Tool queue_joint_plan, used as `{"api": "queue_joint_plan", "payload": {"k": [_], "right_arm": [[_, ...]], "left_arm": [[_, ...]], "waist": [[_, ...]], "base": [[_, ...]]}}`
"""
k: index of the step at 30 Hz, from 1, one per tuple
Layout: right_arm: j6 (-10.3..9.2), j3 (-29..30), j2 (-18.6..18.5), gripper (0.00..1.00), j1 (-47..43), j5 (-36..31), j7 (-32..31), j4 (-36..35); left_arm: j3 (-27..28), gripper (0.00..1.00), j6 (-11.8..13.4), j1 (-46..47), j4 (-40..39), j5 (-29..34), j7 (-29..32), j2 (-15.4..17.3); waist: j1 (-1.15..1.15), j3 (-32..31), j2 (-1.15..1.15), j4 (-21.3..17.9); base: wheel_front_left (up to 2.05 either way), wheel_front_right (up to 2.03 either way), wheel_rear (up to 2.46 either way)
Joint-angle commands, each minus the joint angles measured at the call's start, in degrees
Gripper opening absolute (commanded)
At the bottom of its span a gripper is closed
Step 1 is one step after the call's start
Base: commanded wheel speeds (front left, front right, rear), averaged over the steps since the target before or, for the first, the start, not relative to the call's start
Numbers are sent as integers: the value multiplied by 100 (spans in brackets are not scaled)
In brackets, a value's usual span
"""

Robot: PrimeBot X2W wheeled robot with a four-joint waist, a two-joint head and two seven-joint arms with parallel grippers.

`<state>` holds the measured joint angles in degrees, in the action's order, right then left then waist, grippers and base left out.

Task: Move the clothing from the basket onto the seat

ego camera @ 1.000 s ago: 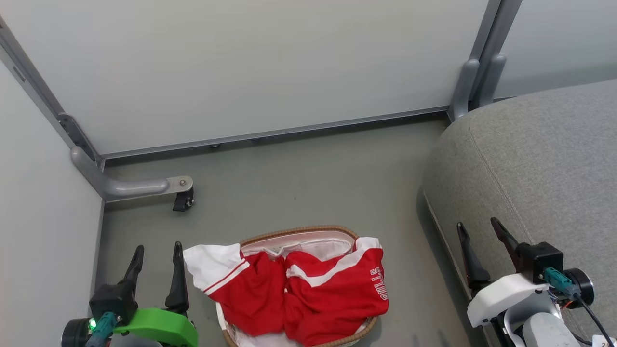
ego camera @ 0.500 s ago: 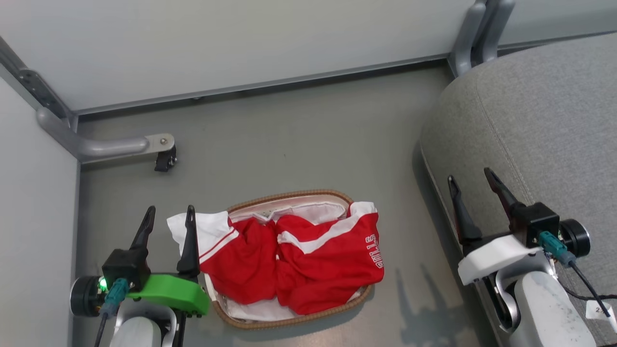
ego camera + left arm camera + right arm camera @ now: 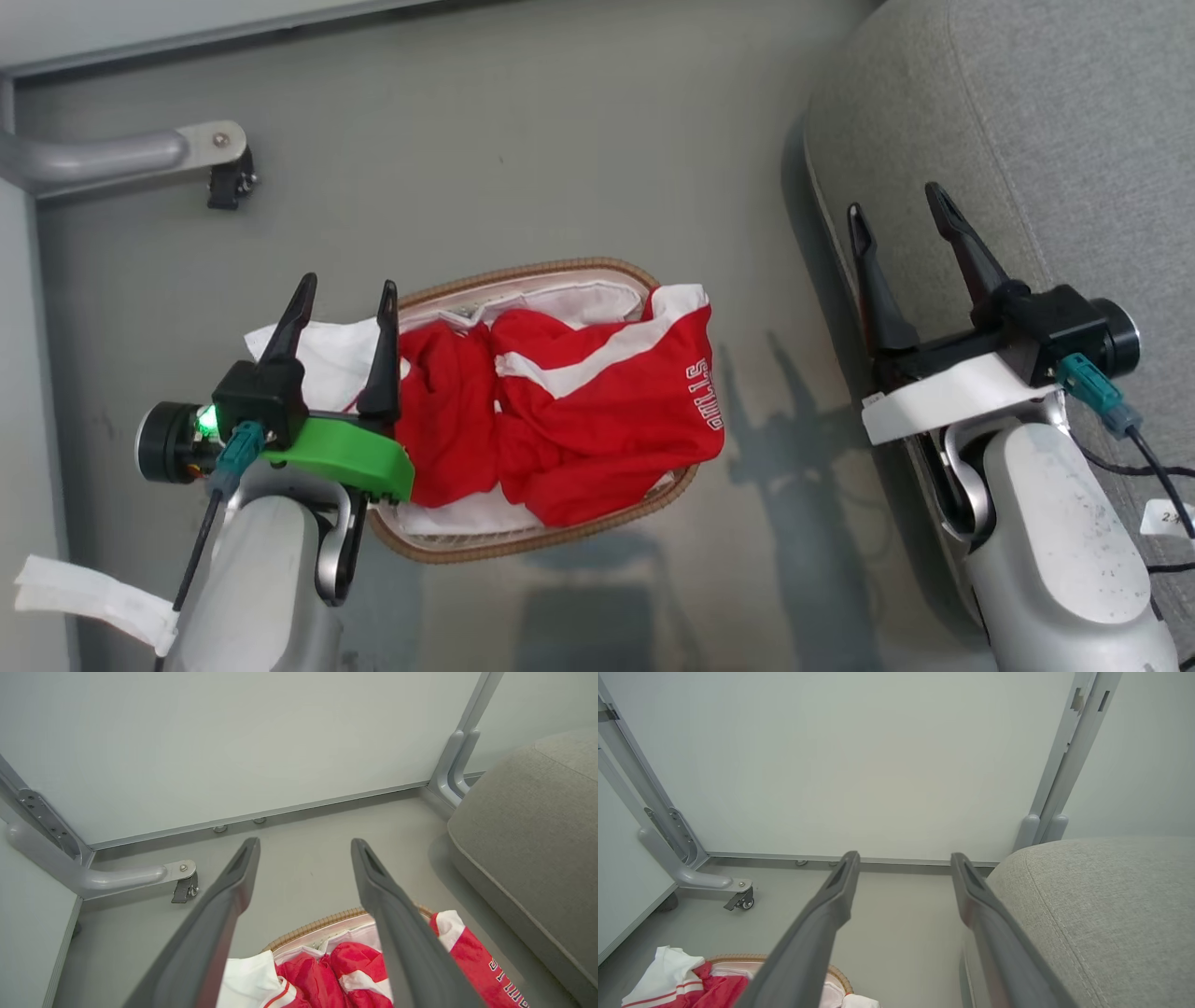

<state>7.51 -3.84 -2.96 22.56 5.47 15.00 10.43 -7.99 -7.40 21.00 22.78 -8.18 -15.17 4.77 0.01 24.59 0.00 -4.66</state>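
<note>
The basket point(image 3: 523, 272), oval with a brown woven rim and white lining, stands on the grey floor. Red clothing point(image 3: 579, 411) with white stripes and lettering is heaped in it, and a white sleeve point(image 3: 327, 345) spills over its left rim. My left gripper point(image 3: 347, 285) is open above that sleeve and the left rim, holding nothing. My right gripper point(image 3: 894, 201) is open and empty over the near edge of the grey seat point(image 3: 1074, 121). The left wrist view looks past the left gripper point(image 3: 304, 844) at clothing point(image 3: 345, 966) and basket rim point(image 3: 322, 921). The right wrist view shows the right gripper point(image 3: 904, 856) beside the seat point(image 3: 1101, 896).
Pale partition panels wall in the floor at the back and left. A grey panel foot with a black caster point(image 3: 219, 182) juts out at the upper left. A strip of bare floor point(image 3: 766, 308) separates basket and seat. A white tag point(image 3: 84, 597) hangs off my left arm.
The head camera has tilted down, so the whole picture has slid upward. Against the basket, my left gripper has come rightward over the white sleeve and rim. Both grippers stay open.
</note>
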Motion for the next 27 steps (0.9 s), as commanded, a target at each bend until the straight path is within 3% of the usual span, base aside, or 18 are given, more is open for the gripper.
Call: {"api": "queue_joint_plan", "payload": {"k": [1, 11, 17, 27], "right_arm": [[-4, -55, -4, 100, 129, 98, 28, -67], [-4, -356, -2, 100, 457, 488, 28, -454], [-4, -493, -4, 100, 546, 590, 28, -541], [-4, -639, -3, 100, 672, 738, 28, -622]], "left_arm": [[-56, 100, -15, 195, 67, 68, 2, 106], [-400, 100, -15, 835, 555, 144, 2, 410], [-552, 100, -7, 1146, 1243, 447, 2, 592], [-688, 100, 242, 1736, 2475, 811, 3, 726]], "waist": [[-1, 650, 0, -275], [-1, 1411, 0, -604], [-1, 1690, 0, -773], [-1, 2101, 0, -952]], "base": [[0, 0, 0], [0, 0, 0], [0, 0, 0], [0, 0, 0]]}}
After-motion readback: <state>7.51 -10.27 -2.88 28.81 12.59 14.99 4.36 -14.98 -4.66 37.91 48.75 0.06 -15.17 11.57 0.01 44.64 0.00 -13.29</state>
